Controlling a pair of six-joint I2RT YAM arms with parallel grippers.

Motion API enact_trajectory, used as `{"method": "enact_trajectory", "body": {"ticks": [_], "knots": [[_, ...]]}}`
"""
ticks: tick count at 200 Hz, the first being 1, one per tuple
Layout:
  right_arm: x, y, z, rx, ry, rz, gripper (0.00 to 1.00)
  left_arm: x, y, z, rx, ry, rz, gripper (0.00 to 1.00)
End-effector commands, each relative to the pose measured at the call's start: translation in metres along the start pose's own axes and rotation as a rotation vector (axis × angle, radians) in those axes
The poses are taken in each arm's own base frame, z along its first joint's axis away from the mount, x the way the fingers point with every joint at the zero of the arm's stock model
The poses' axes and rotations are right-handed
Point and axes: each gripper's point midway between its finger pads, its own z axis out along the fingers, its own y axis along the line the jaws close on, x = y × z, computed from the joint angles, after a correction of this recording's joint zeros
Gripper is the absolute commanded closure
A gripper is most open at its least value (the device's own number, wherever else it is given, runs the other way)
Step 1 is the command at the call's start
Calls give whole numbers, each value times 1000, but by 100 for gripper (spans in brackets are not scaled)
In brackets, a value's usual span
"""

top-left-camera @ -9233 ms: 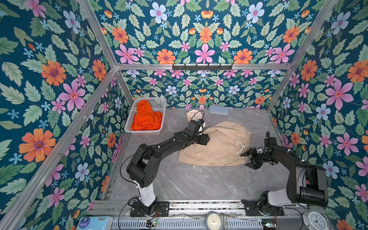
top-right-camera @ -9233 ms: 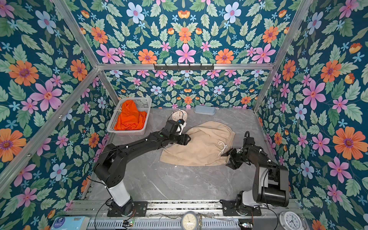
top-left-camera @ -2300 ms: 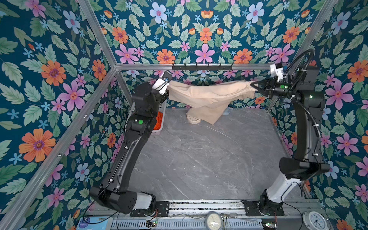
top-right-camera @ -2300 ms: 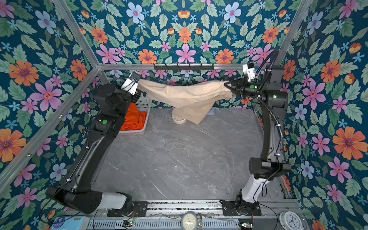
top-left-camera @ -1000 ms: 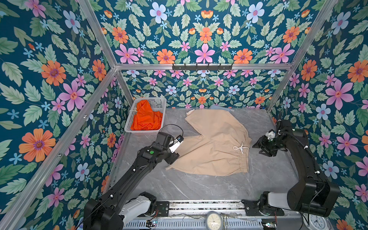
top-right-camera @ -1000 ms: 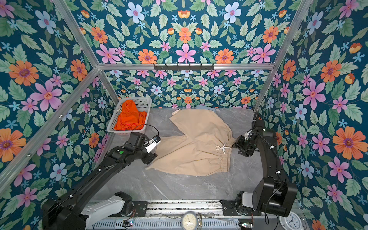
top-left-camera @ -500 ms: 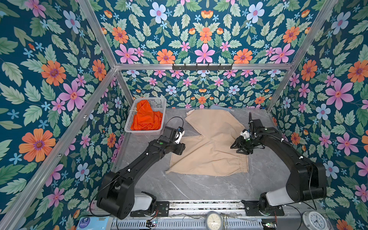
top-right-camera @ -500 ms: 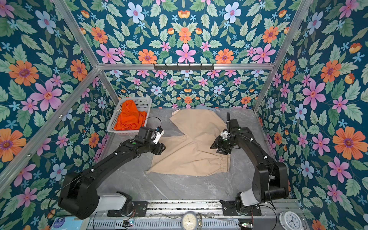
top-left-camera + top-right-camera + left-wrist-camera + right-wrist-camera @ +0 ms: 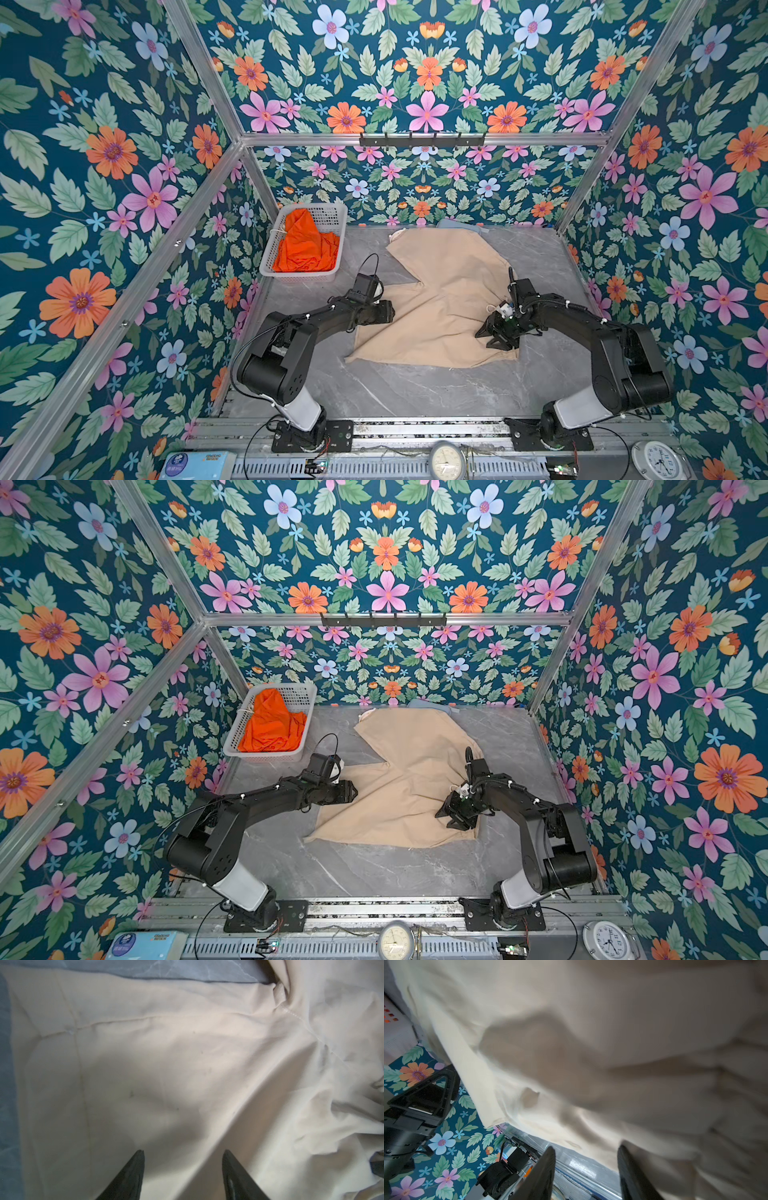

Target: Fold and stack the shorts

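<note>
Three sides are covered with dark teal wallpaper [image 9: 124, 124] printed with orange, pink and blue flowers and green leaves, and are framed by silver aluminium bars [image 9: 291, 139]. A black rail of hooks [image 9: 422, 140] is fixed to the rear crossbar. The floor is formed by an evenly lit grey marble-patterned tabletop [image 9: 415, 395], edged at the front by a slotted metal rail [image 9: 436, 428]

Near edge, 6 o'clock: bare table [image 9: 415, 386], open between the arm bases.
10 o'clock: white basket [image 9: 297, 275] heaped with orange shorts [image 9: 305, 249] fills the corner.
Centre to 12 o'clock: beige shorts [image 9: 440, 299] cover the surface.
11 o'clock: narrow bare strip between basket and beige shorts.
8 o'clock: left arm [image 9: 324, 318] lies low, reaching inward.
4 o'clock: right arm [image 9: 573, 316] does likewise.
Overhead, 12 o'clock: hook rail [image 9: 422, 139].
</note>
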Motion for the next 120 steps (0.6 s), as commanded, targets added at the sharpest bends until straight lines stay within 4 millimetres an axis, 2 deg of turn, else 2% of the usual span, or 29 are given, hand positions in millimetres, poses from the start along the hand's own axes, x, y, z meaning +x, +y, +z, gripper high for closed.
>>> {"method": "enact_trajectory", "body": {"ticks": [1,22,42,86,102,120], "knots": [[2,-19,-6,4,-17,54,51,4,-1,-2,29,-21,-86,39],[8,-42,-22,55,-45,86,50,16,0,-11,6,-15,-72,40],[17,-51,-48,121,-107,58,50,12,-13,-28,25,-58,-33,39],[19,25,-102,-77,-299,-139,50,-20,-32,-59,81,-191,-14,38],[23,51,-105,-116,-313,-219,50,-31,-32,-62,91,-229,-17,38],[27,71,-93,-137,-297,-278,50,-40,-28,-61,108,-254,-33,38]]}}
